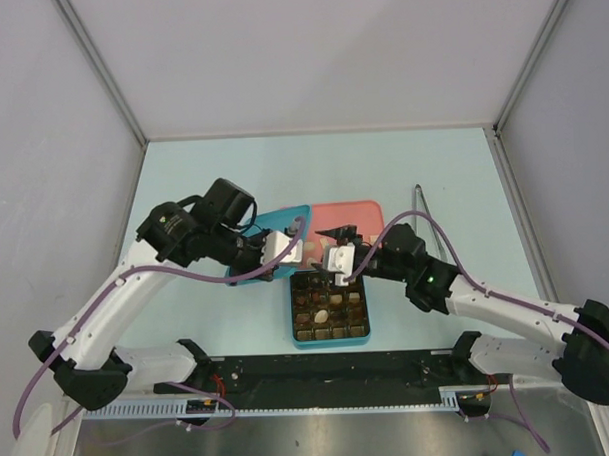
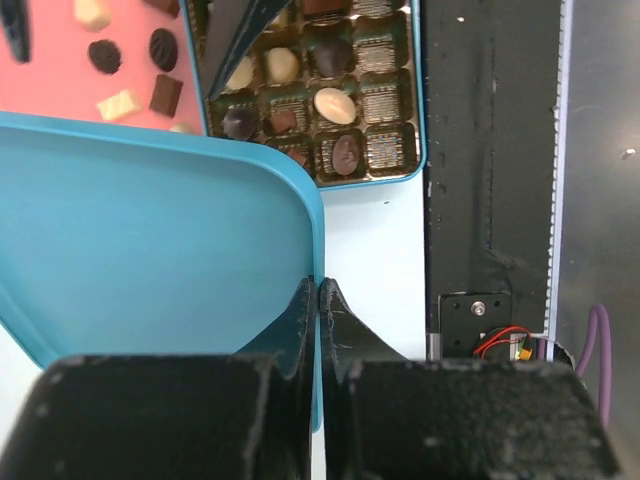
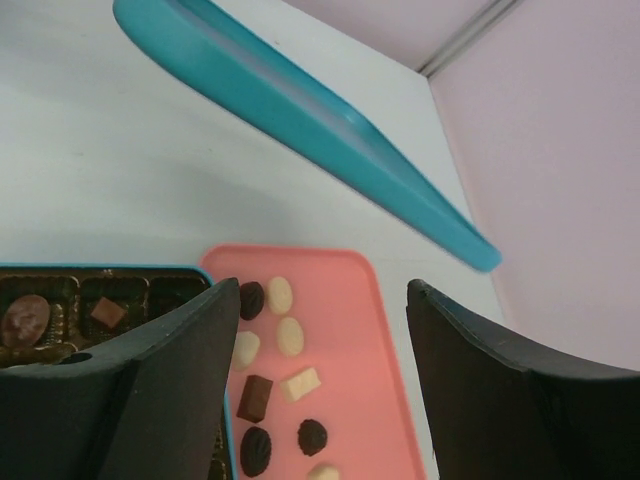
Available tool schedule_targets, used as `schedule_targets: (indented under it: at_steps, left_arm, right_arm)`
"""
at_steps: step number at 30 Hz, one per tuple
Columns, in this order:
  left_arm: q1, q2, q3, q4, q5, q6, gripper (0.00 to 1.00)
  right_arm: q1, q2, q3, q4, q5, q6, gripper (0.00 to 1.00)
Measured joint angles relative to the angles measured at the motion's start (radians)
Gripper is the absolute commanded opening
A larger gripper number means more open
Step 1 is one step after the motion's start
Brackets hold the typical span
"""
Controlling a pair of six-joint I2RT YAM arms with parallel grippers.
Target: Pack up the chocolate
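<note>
Pale blue table [image 1: 213, 181] with grey walls on three sides. The arm bases sit at the near edge.

Nearest the bases is the teal box [image 1: 332, 341] with its gold-brown grid. Some cells hold packed chocolates [image 2: 335, 103], dark, brown and cream. Others show bare liner, incl. most of one outer column in the left wrist view. So the box is partly filled, approx. half at a guess (the right arm hides part of the grid from above).

Just over the box's far edge is the right gripper [image 3: 322, 290]. Its fingers are spread wide w/ nothing between them. It looks down on the seam between the box and the pink tray [image 3: 370, 330].

Beside it, the left gripper [image 2: 318, 290] is pinched tight on the rim of the teal lid [image 2: 150, 250]. It holds the lid tilted up off the table, left of the box, so the box is uncovered.

Farther back, the pink tray touches or nearly touches the box. It carries the loose chocolates [image 3: 290, 337], roughly nine in the right wrist view. Those are the work left, pc. by pc., and then prob. the lid goes on.

A pair of tongs [image 1: 431, 224] lies well off to the right, untouched.
</note>
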Motion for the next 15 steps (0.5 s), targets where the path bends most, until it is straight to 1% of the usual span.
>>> schedule_targets:
  at_steps: [6, 7, 15]
  left_arm:
    - [-0.055, 0.014, -0.039, -0.003, -0.003, 0.011, 0.0]
    - [-0.062, 0.032, -0.043, -0.004, -0.005, 0.012, 0.0]
    - [-0.075, 0.031, -0.043, -0.004, -0.006, 0.016, 0.0]
  right_arm:
    - [0.104, -0.066, -0.005, -0.067, 0.156, -0.164, 0.7]
    - [0.153, -0.092, -0.009, -0.084, 0.22, -0.227, 0.7]
    - [0.218, -0.089, -0.031, -0.114, 0.309, -0.329, 0.68]
